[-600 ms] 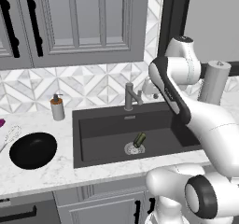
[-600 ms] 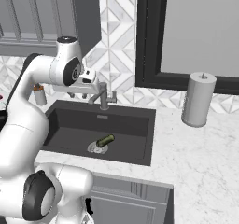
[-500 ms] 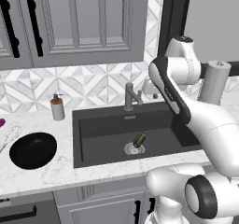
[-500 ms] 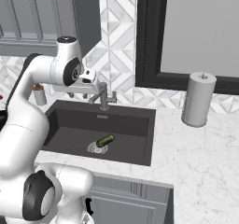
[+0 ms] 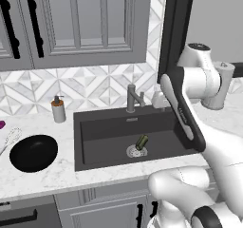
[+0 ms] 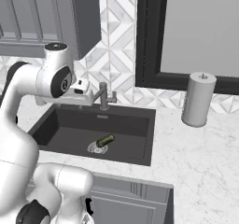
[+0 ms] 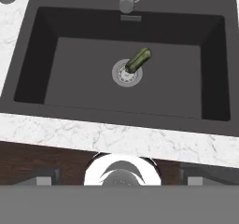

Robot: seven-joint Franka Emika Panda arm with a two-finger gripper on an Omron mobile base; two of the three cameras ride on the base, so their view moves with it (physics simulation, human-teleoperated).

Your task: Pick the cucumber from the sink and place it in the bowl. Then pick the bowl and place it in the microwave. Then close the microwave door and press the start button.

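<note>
The sink [image 5: 123, 139] is sitting in the middle of the white marble counter [image 5: 42, 179]. It is a big dark box shape. In the hand view the sink [image 7: 60, 69] is taking up most of the top half.

The white robot arm [image 5: 190, 108] is bending over the sink's right side in the left base view. In the right base view the arm [image 6: 51, 78] is reaching in from the left, and its hand is hanging up near the tap [image 6: 103, 97]. The claw's tips are too hidden to see, so I cannot tell if they are spread apart or pressed together.

The paper towel roll [image 6: 197, 99] is standing on the counter at 3 o'clock from the sink, well apart from it.

The bowl [image 5: 33, 152] is sitting on the counter at 9 o'clock from the sink. It is black, round and right side up, with nothing showing in it.

The grey tap [image 5: 133, 98] is standing at the sink's back edge, at 12 o'clock from the drain [image 5: 134, 151].

The soap dispenser [image 5: 58, 109] is standing by the wall, at 1 o'clock from the bowl.

The cucumber [image 5: 141, 141] is lying down on the sink floor. One end is resting on the drain [image 7: 127, 73], and the rest of the cucumber [image 7: 138, 59] is pointing to about 1 o'clock. In the right base view the cucumber [image 6: 105, 140] is lying the same way, touching the drain. It is well apart from the bowl.
</note>
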